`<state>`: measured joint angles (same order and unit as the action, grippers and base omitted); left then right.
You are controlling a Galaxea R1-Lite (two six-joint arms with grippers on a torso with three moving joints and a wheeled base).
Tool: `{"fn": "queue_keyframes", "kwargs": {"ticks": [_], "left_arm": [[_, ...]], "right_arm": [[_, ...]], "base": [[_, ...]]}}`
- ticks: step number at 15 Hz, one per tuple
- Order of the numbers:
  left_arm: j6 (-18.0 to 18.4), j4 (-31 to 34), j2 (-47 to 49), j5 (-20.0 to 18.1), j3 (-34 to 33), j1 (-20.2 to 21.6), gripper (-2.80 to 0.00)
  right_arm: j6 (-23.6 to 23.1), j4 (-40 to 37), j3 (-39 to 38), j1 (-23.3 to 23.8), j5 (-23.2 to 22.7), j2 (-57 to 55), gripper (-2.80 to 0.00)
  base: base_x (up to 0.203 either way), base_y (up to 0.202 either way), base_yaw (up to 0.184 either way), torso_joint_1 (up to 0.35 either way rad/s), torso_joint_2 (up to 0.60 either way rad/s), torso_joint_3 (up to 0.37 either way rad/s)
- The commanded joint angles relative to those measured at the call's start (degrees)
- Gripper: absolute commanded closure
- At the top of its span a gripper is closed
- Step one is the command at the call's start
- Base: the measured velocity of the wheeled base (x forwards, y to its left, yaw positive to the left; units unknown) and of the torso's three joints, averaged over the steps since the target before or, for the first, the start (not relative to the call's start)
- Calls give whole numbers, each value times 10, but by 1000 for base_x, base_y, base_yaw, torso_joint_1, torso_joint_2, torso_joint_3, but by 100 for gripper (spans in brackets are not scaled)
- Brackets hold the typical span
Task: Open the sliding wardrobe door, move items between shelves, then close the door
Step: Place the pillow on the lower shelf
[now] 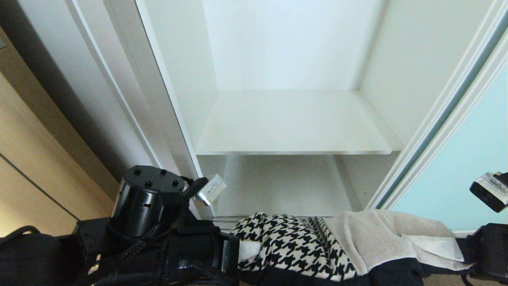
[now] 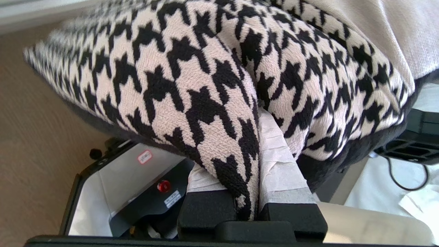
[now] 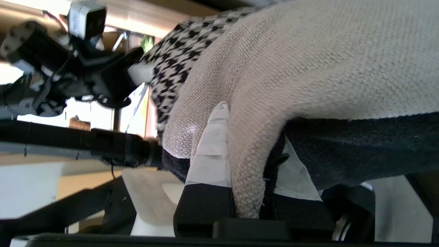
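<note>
The cushion [image 1: 317, 246] is held across the bottom of the head view, from about 7 o'clock to 5 o'clock, in front of the open wardrobe. Its houndstooth half is turned toward the robot's left, its cream half toward the right, and a dark underside is seen along its lower edge.

The left gripper [image 2: 247, 202] is clamped on the houndstooth end: in the left wrist view a fold of the patterned cloth is pinched between the two white-taped fingers [image 2: 277, 161], which are drawn close together on it. In the head view this gripper [image 1: 242, 252] is placed at about 7 o'clock, with the black arm behind it.

The right gripper [image 3: 248, 192] is clamped on the cream end; a ridge of woven cream fabric is squeezed between its taped fingers [image 3: 211, 147]. In the head view only the edge of this gripper [image 1: 468, 248] is seen, at about 4 o'clock.

The upper shelf [image 1: 293, 123] is seen at the centre of the head view, bare and white. The lower shelf [image 1: 278, 186] is seen beneath it, toward 6 o'clock, just behind the cushion. The sliding wardrobe door [image 1: 460, 167] is pushed aside at 3 to 4 o'clock, its aqua glass framed in silver-white. A light wood door [image 1: 31, 159] is seen at 9 o'clock.
</note>
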<state>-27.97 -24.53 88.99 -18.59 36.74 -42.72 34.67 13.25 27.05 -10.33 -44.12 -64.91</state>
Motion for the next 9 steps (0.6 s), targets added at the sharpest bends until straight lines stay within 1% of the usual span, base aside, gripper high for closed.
{"fn": "queue_keyframes", "kwargs": {"ticks": [1,2,3,5,9], "left_arm": [[-2,-1,12,-1,-1,0,0],[-2,-2,15,0,0,0,0],[-2,-5,18,0,1,1,0],[-2,-16,22,0,-4,2,0],[-2,-18,18,0,-4,2,0]], "right_arm": [[2,1,-1,-7,-1,-8,0],[2,1,1,-7,-1,-12,0],[2,2,2,-7,0,-14,0],[2,5,1,-7,-1,-20,0],[2,5,6,-8,1,-14,0]], "base": [[0,0,0,0,0,0],[-98,0,-5,6,-2,-2],[-172,0,0,12,2,2],[-199,0,-3,-5,2,3],[-198,0,0,1,0,2]]}}
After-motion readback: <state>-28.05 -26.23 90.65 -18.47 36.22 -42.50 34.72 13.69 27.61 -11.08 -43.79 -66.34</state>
